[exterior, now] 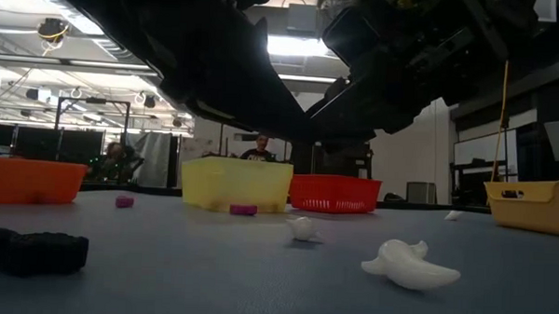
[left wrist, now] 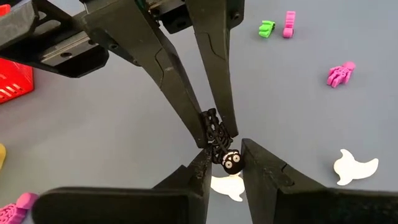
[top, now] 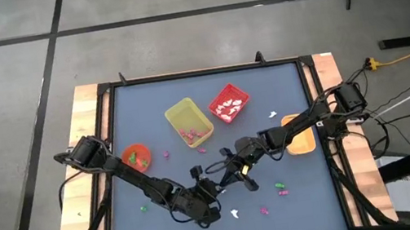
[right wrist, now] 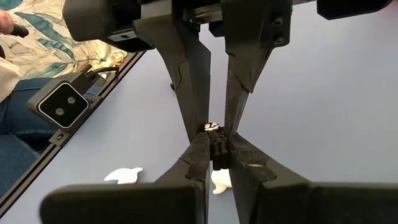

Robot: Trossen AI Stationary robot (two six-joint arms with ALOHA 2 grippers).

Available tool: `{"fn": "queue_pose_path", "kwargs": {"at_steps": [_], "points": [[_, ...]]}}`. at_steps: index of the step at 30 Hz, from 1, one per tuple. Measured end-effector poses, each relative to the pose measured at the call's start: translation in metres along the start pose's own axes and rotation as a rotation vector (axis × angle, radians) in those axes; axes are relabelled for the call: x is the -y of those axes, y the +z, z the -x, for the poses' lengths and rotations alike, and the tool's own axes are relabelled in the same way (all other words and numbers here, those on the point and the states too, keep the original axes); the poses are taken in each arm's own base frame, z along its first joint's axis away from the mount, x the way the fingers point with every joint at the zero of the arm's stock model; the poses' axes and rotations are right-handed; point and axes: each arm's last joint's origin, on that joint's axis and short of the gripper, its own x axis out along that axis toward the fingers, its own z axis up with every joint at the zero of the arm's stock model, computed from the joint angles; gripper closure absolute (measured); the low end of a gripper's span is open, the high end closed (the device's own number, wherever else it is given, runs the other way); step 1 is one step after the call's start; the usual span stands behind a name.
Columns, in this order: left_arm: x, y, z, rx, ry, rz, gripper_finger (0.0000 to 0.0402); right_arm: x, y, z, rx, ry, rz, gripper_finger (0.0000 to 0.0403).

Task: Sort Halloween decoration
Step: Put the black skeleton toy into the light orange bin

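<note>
Blue table (top: pixel 145 100) carries yellow bin (top: pixel 189 122), red bin (top: pixel 229 103), trinkets (top: pixel 282 191).

Both arms reach inward and meet low over the table's near middle. The left gripper (left wrist: pixel 222 163) and right gripper (right wrist: pixel 216 151) stand tip to tip, each with fingers pinched nearly together.

One camera looks straight down on the whole table (top: pixel 209 143) from high above. A second sits at table-top level, facing the room beyond. Two wrist cameras look closely along their end effectors, both seeing the same black trinket (left wrist: pixel 219 134) mid-table.
</note>
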Motion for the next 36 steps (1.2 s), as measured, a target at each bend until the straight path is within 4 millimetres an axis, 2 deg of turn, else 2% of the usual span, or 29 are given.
{"fn": "queue_pose_path", "kwargs": {"at_steps": [11, 17, 24, 30, 36], "points": [[0.001, 0.000, 0.000, -0.018, -0.038, 0.007, 0.0259, 0.000, -0.003, 0.001, -0.035, 0.004, -0.051, 0.0364], [0.001, -0.001, -0.001, -0.033, -0.058, 0.005, 0.0249, -0.007, 0.001, 0.017, -0.127, 0.014, -0.088, 0.0364], [0.001, -0.001, -0.001, -0.037, -0.061, 0.004, 0.0248, -0.022, 0.007, 0.054, -0.283, -0.027, -0.148, 0.0363], [0.001, -0.001, -0.001, -0.037, -0.062, -0.002, 0.0248, -0.036, 0.005, 0.097, -0.469, -0.153, -0.200, 0.0363], [0.001, -0.001, -0.001, -0.037, -0.062, -0.003, 0.0248, -0.052, -0.001, 0.143, -0.631, -0.284, -0.359, 0.0363]]}}
